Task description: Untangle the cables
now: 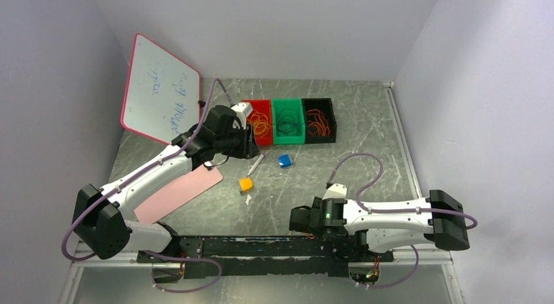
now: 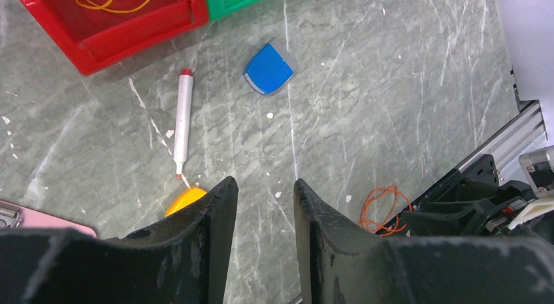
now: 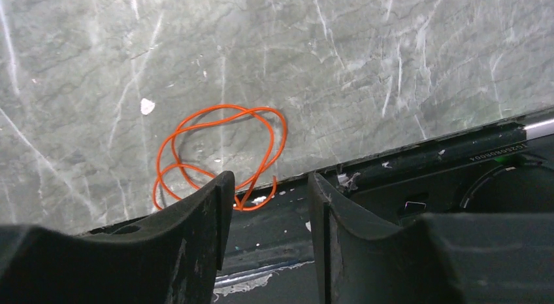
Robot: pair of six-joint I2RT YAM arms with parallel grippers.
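Cables (image 1: pixel 318 123) sit sorted in far-edge bins (image 1: pixel 288 141). One orange loop (image 3: pixel 221 153) lies loose at the near edge of the tabletop (image 1: pixel 366 140). My left gripper (image 2: pixel 264 206) and right gripper (image 3: pixel 269 199) gape empty.

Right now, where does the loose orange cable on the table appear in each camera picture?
Left wrist: the loose orange cable lies low, right of centre.
Right wrist: it lies left of centre, in the lower half.
Top external: I cannot make it out; the right arm may cover it.
Shared landmark: the black rail at the near edge; the cable lies at its edge.
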